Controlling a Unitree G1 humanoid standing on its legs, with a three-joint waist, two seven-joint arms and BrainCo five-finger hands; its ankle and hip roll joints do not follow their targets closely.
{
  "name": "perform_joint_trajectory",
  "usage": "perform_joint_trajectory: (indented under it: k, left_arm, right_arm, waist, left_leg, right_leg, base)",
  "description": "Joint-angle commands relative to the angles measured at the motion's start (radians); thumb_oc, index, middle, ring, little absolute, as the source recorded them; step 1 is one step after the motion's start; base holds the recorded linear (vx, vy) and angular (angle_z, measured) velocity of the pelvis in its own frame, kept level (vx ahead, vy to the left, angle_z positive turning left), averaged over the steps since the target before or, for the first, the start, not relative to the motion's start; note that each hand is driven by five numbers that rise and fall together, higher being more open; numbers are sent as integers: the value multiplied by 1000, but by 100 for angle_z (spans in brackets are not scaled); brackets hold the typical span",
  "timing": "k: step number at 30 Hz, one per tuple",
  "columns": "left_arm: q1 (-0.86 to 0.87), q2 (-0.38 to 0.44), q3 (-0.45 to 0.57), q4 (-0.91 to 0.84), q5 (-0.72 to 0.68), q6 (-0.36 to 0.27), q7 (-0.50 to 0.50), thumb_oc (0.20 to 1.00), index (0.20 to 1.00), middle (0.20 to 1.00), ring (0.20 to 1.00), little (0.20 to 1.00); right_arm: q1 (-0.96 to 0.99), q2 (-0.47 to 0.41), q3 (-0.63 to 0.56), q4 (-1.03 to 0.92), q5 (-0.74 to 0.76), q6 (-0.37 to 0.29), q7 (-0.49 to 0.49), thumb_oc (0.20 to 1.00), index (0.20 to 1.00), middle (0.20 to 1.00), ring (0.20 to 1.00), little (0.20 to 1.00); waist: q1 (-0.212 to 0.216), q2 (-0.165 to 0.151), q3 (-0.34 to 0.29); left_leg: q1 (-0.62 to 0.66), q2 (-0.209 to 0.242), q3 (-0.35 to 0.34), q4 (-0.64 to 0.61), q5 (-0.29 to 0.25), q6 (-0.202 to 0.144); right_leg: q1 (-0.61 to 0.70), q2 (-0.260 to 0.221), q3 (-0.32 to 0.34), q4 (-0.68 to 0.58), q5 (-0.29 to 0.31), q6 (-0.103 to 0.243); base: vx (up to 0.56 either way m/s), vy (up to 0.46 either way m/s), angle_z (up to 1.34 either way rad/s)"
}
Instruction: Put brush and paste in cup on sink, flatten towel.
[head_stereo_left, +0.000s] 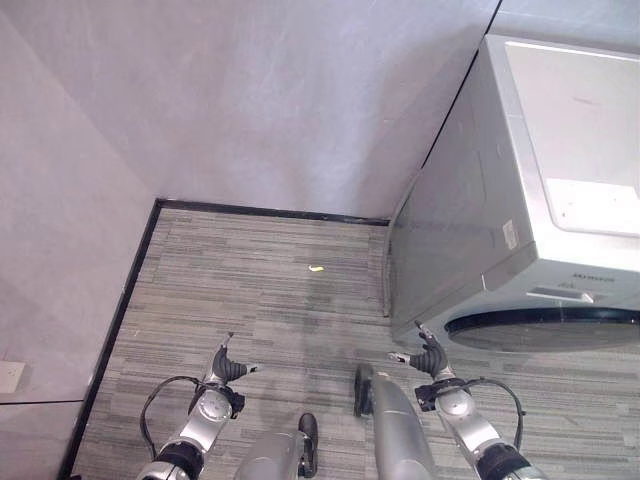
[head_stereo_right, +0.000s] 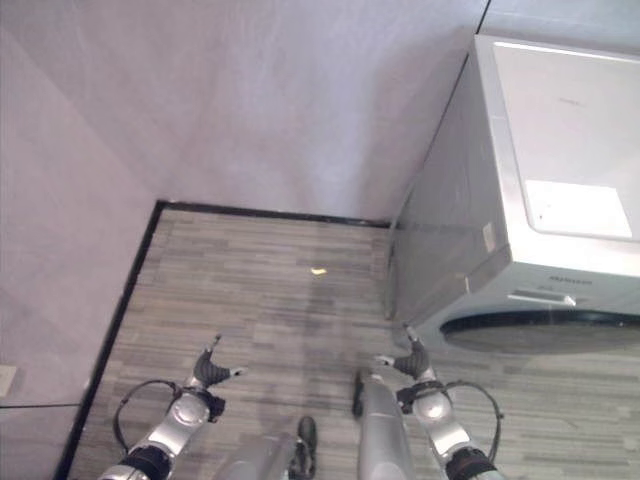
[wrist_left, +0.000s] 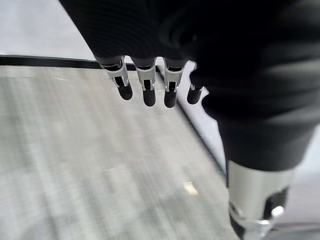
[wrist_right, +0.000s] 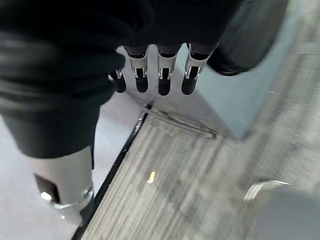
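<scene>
Both hands hang low over the grey striped floor (head_stereo_left: 250, 290) with nothing in them: the left hand (head_stereo_left: 228, 369) shows its fingers (wrist_left: 145, 87) straight and side by side with the thumb held apart, and the right hand (head_stereo_left: 430, 358) has its fingers (wrist_right: 162, 75) straight in a loose row, also around nothing. No brush, paste, cup, sink or towel can be seen, so which way any of them lies from the fingers, and how the brush or paste is aligned, cannot be told. What lies past the fingertips is bare floor running to the dark skirting (head_stereo_left: 270, 211) and the pale wall (head_stereo_left: 280, 100). A small yellow scrap (head_stereo_left: 316, 268) lies on the floor well ahead of both hands, between them. The washing machine (head_stereo_left: 540, 190) stands just beside the right hand's fingertips, on their outer side, and well apart from the left. My judgement is that the task has not begun and neither arm has an advantage until the robot finds the sink.
</scene>
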Motion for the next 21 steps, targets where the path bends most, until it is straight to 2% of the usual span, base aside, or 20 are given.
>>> perform_joint_trajectory:
  k: [1,3,6,8,16,21]
  left_arm:
    - [30,14,-21,-80,6,-45,2,1000,1000,1000,1000,1000]
    - [38,20,-48,-106,28,-51,-14,1000,1000,1000,1000,1000]
    - [29,8,-53,-98,23,-54,-12,1000,1000,1000,1000,1000]
    - [45,18,-48,-129,8,-59,-11,1000,1000,1000,1000,1000]
    - [70,37,-32,-148,4,-57,-9,1000,1000,1000,1000,1000]
    - [86,47,-29,-135,21,-55,-15,1000,1000,1000,1000,1000]
  right_arm:
    - [90,-54,-60,-91,-27,-24,-15,1000,1000,1000,1000,1000]
    - [126,-75,-74,-103,-30,-26,-4,1000,1000,1000,1000,1000]
    - [133,-98,-87,-89,-35,-27,-1,1000,1000,1000,1000,1000]
    - [114,-107,-92,-75,-29,-29,2,1000,1000,1000,1000,1000]
    - [100,-104,-80,-79,-30,-29,14,1000,1000,1000,1000,1000]
    - [100,-88,-46,-90,-30,-35,44,1000,1000,1000,1000,1000]
  waist:
    - [-57,5,-45]
    - [-62,-8,-46]
    - [-73,-6,-51]
    - [-64,-8,-62]
    - [-41,-18,-64]
    - [-20,-26,-69]
  left_leg:
    - [-6,31,-17,60,108,-78]
    - [-25,23,-50,100,109,-82]
    - [-42,35,-57,104,106,-92]
    - [-62,41,-61,96,116,-97]
    - [-72,31,-82,81,111,-93]
    - [-66,20,-105,58,103,-90]
  right_leg:
    - [206,18,95,-123,176,81]
    - [230,31,117,-114,204,66]
    - [246,27,57,-110,202,50]
    - [240,27,22,-104,194,40]
    - [231,17,5,-94,188,40]
    - [250,-5,0,-124,206,49]
  base:
    - [346,-149,101]
    - [161,-155,157]
    - [118,-151,144]
    - [111,-101,31]
    - [41,3,11]
    - [19,21,6]
